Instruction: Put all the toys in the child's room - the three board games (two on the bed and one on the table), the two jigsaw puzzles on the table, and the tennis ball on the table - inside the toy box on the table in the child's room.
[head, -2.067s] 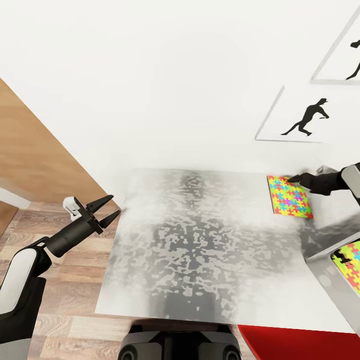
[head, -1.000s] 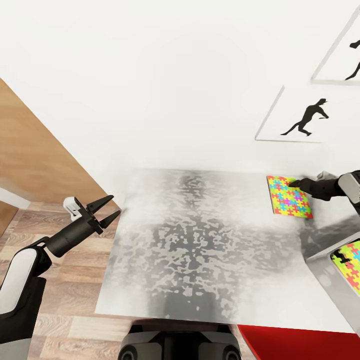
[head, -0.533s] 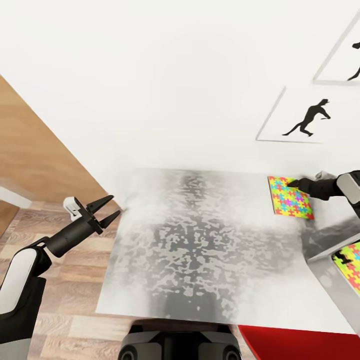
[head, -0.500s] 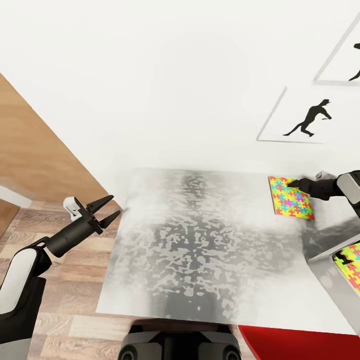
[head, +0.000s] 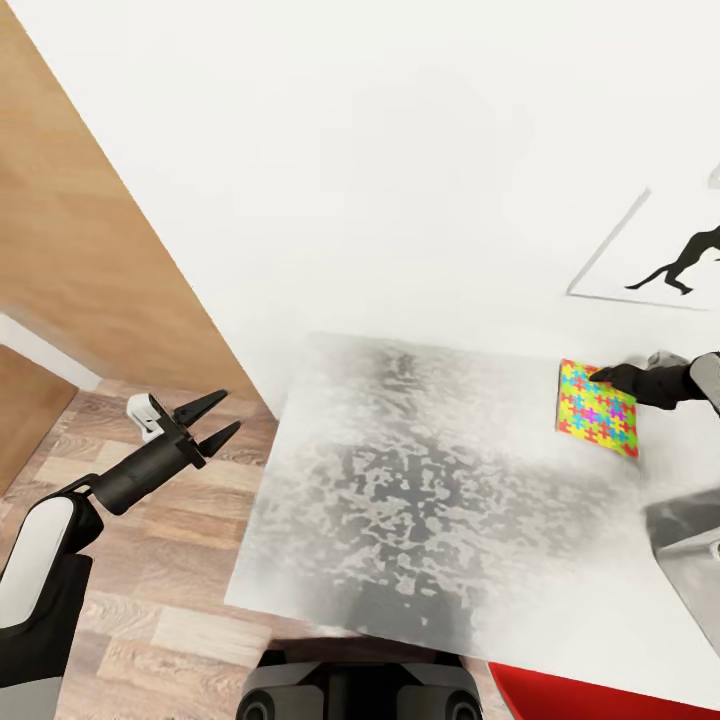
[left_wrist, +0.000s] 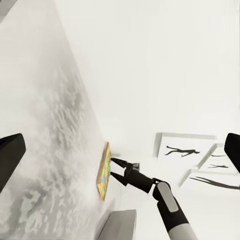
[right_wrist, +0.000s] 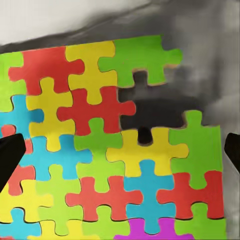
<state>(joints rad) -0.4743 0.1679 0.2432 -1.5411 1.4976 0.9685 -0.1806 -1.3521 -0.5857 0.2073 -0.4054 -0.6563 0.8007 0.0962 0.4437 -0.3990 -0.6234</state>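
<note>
Held up near the far right corner of the mottled grey table (head: 420, 480), one jigsaw puzzle (head: 597, 408) is visible, where earlier a second showed in the grey toy box (head: 690, 560) at the right edge. The view has swung left, bringing in more wood panel (head: 90, 250). The right gripper (head: 606, 375), fingers spread wide, holds the puzzle at its far edge. The left gripper (head: 222, 418) hangs open off the table's left side, unchanged. One framed silhouette print (head: 680, 262) shows.

Colourful jigsaw puzzle (right_wrist: 100, 165) between spread pincer fingers (right_wrist: 10, 155)
</note>
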